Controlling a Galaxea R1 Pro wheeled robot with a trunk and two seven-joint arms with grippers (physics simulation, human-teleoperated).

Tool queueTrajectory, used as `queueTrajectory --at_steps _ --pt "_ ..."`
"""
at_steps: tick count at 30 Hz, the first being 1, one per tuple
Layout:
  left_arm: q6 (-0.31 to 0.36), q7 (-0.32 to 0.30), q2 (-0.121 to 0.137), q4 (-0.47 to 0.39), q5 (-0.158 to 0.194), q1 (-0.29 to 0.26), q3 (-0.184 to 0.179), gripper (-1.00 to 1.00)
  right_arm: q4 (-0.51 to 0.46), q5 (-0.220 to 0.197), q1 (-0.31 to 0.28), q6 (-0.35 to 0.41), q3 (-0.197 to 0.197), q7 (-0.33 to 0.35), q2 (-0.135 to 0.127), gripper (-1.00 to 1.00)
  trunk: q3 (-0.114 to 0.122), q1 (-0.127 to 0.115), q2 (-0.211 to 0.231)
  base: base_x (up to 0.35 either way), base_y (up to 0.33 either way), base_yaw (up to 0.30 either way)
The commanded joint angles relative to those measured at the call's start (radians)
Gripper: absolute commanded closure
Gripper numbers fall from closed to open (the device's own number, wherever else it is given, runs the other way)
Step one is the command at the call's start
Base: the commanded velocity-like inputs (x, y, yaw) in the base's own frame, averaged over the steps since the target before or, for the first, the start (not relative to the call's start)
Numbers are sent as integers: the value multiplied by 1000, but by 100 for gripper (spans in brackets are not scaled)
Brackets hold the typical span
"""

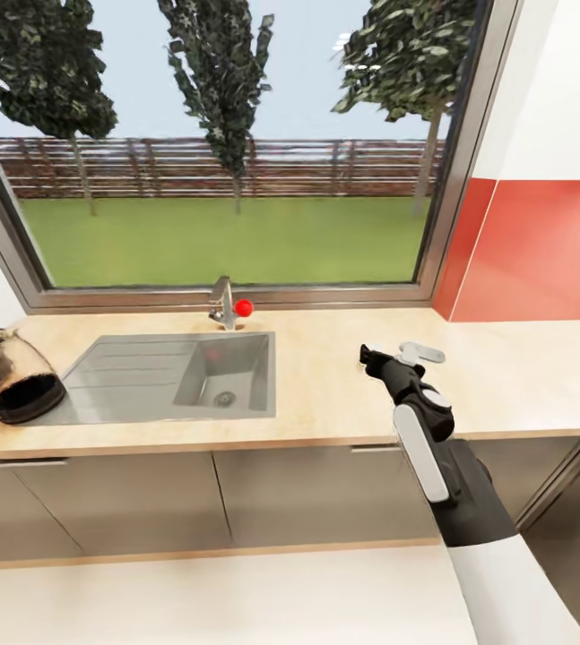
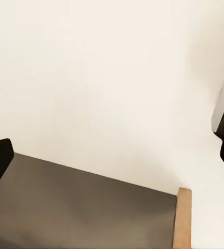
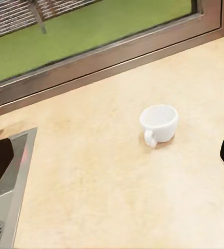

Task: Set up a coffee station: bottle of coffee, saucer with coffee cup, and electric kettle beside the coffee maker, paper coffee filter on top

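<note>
The coffee cup (image 3: 158, 123), small and white with a side handle, stands upright on the kitchen countertop (image 3: 91, 171) right of the sink. My right gripper (image 3: 113, 158) is open some way short of the cup, with nothing between its fingers. From the head camera the right gripper (image 1: 381, 356) hovers over the kitchen countertop (image 1: 343, 394), and the coffee cup (image 1: 422, 352) is hidden behind it. The electric kettle (image 1: 7, 376), rounded glass and dark in its lower half, stands at the counter's far left. My left gripper (image 2: 113, 161) is open and empty. The coffee maker, bottle of coffee, paper coffee filter and saucer are out of view.
A steel sink (image 1: 119, 376) with a drainboard is set into the counter, and a faucet with a red knob (image 1: 229, 306) stands behind it under the wide window. Red wall panels (image 1: 541, 251) rise at the right. The left wrist view faces a grey cabinet panel (image 2: 80, 207).
</note>
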Motion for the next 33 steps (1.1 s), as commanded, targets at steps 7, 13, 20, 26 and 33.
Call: queueTrajectory --at_steps 7,13,20,26,33 --pt "8 1 5 3 -5 2 3 -100 -1 63 -52 139 -12 -9 -2 -100 -2 1 -2 320 -77 0" --pt "22 1 7 5 -5 2 2 -100 -1 111 -57 157 -10 -7 -2 -100 -2 1 -2 323 -84 0" --pt "36 1 7 6 -12 5 2 -100 2 117 -56 160 -8 -7 -3 -100 -2 1 -2 302 -145 0" --pt "53 13 4 12 -30 5 3 -100 7 119 -56 163 -8 -7 -4 -100 -2 1 -2 298 -157 0" --pt "54 37 5 34 -32 6 3 -100 101 119 -54 165 -7 -6 -4 -100 -2 1 -2 298 -80 0"
